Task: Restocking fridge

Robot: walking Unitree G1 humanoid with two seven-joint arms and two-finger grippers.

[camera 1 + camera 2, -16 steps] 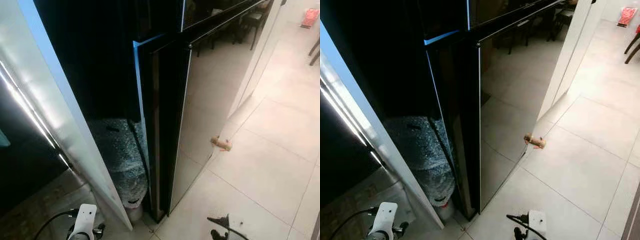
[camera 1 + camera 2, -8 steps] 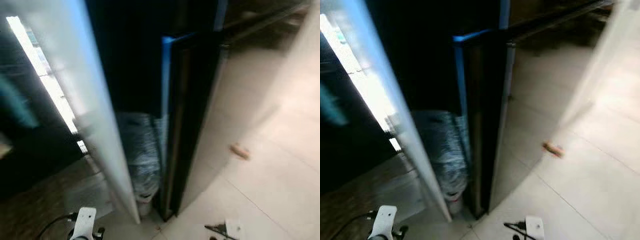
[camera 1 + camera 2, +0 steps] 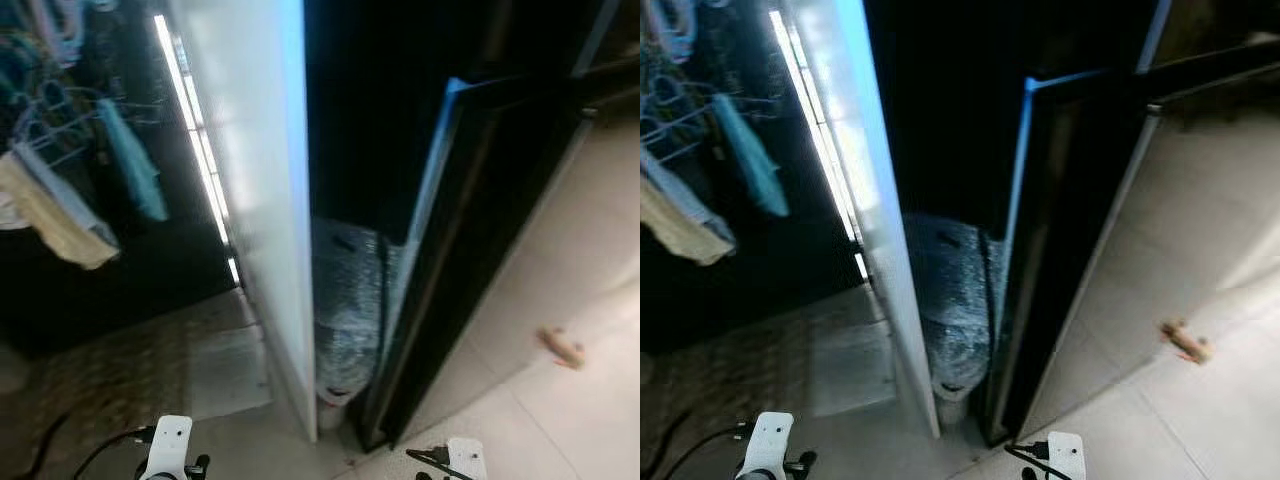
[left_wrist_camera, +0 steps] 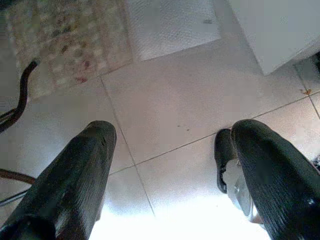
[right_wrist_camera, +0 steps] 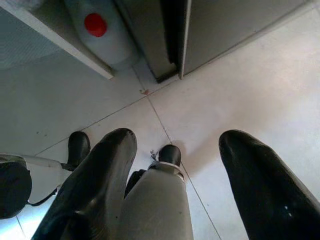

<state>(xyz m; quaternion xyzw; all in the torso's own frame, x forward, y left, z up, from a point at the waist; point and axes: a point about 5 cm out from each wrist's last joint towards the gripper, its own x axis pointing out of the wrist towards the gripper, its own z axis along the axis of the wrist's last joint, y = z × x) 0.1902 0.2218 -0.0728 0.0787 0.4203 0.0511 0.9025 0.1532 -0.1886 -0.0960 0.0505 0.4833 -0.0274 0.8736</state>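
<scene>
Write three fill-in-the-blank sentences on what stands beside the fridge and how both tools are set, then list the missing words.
1. The jug in the gap beside the black fridge has a ____ cap.
2. The fingers of the left tool and the right tool stand ____, holding nothing.
3. The floor under both tools is laid with pale ____.

Missing words: red; open; tiles

Home: black fridge point(image 3: 480, 250), tiled floor point(image 3: 560, 420), laundry point(image 3: 60, 190) hung on rack
</scene>
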